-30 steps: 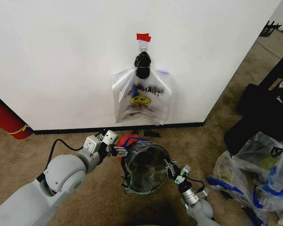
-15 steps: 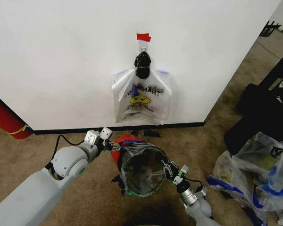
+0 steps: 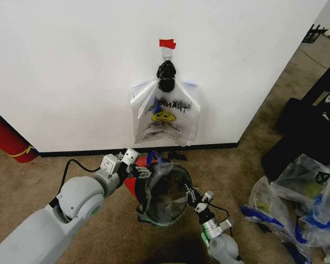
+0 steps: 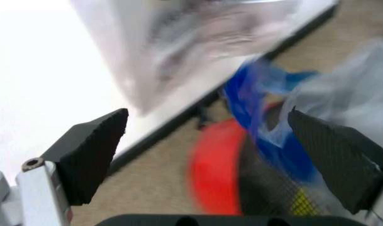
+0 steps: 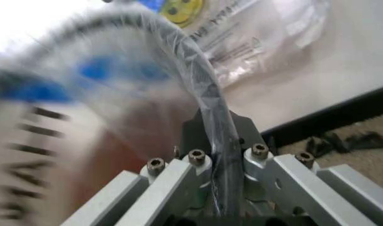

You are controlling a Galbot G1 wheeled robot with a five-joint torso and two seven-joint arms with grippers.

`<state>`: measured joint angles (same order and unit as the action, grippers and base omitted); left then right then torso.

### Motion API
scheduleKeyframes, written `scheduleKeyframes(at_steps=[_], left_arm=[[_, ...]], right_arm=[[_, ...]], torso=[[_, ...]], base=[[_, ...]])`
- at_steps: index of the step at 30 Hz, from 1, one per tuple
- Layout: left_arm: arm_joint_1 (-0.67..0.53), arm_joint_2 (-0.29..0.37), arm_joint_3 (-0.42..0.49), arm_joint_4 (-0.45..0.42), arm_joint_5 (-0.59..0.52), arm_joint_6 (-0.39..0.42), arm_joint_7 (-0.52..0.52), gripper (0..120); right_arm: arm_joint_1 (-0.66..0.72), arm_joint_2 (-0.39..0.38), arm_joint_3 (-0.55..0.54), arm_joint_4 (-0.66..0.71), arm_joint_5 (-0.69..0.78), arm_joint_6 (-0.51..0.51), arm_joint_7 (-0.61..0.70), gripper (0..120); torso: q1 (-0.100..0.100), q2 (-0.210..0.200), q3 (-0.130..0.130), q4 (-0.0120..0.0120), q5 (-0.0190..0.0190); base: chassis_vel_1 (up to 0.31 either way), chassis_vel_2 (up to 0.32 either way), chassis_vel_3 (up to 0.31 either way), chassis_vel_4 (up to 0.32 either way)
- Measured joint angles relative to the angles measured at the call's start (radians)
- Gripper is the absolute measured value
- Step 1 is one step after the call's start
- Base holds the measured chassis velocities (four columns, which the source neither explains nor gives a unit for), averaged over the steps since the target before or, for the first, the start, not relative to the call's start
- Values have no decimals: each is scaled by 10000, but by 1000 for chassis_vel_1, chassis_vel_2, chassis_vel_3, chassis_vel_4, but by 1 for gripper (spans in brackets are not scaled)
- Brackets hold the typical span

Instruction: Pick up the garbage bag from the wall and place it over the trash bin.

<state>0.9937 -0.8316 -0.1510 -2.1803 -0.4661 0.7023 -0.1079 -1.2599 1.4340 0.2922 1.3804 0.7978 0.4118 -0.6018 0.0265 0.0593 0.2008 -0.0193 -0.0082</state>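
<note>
Head view: trash bin [image 3: 131, 186], red, on the carpet below the wall [image 3: 71, 71]. Garbage bag [image 3: 164, 192], blue-banded, stretched over the bin's mouth. Left gripper [image 3: 136, 171] at the bag's left rim, jaws spread wide, nothing between them. Right gripper [image 3: 190, 193] at the right rim, pinched onto the plastic. Second smiley bag [image 3: 165, 115] hangs from the wall hook.

Indoor test or staging room, not a furnished home. Indicators: brown low-pile carpet [image 3: 71, 170]; plain white wall [image 3: 71, 71] with black baseboard [image 3: 88, 152], metal hook [image 3: 167, 52] and red tape strip [image 3: 166, 43]; stuffed clear bags [image 3: 297, 203] heaped on the floor; black cases [image 3: 313, 126] beside them; large red cylinder [image 3: 8, 140] against the wall.
</note>
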Motion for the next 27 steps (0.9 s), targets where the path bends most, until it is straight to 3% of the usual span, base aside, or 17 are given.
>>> scheduleKeyframes(at_steps=[11, 15, 20, 27], left_arm=[[-65, -17, -116, 877, 691, -643, -236, 100], [326, -329, -315, 549, 892, -750, -743, 100], [1642, -805, -709, 67, 1590, -453, -1011, 100], [2173, -845, -739, 133, 1847, -331, -909, 100]], right_arm=[[-35, 45, 58, -26, 31, 157, 87, 0], [-170, 60, 28, 395, 147, 6, 1146, 0], [-400, 60, -90, 1697, 647, -1046, 4048, 0], [-560, 65, -52, 2576, 1165, -1668, 5577, 0]], torso=[[1, 0, 1, -1, 5], [1, -1, 1, -2, -2], [1, 0, 0, 4, 0], [1, 0, 1, 2, 3]], base=[[0, 0, 0, 0], [0, 0, 0, 0], [0, 0, 0, 0], [0, 0, 0, 0]])
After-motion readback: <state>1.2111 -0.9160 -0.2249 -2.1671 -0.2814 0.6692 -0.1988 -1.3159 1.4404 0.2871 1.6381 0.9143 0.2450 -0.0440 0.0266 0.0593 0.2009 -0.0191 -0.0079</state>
